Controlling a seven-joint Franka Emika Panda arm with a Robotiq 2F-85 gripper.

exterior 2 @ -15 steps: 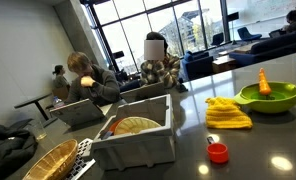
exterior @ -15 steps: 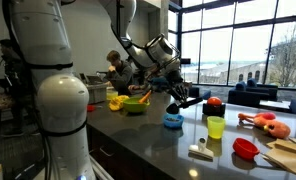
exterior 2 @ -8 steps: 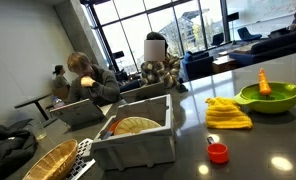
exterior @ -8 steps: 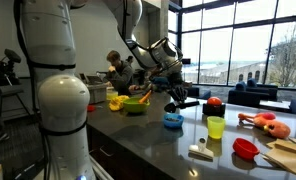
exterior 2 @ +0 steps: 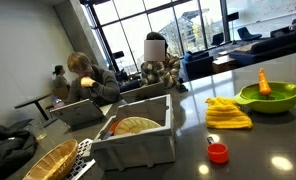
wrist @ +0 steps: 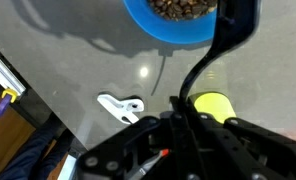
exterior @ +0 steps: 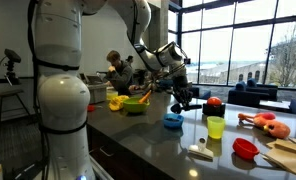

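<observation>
Blue bowl (wrist: 173,18) with brown bits in it sits at the top of my wrist view, cut off by the edge. My gripper (wrist: 178,108) is clamped tight on a black utensil (wrist: 213,55). Its thin curved handle runs from my fingers up to the top right and crosses the bowl's rim there. The working end is in frame, a black scoop. A yellow-green cup (wrist: 214,104) shows lower right, and a small white tool (wrist: 121,104) lies on the grey counter (wrist: 68,60) left of centre. In an exterior view I'm hanging mid-frame just above the bowl, with the cup right of it and a red bowl (exterior: 246,148) toward the lower right.
</observation>
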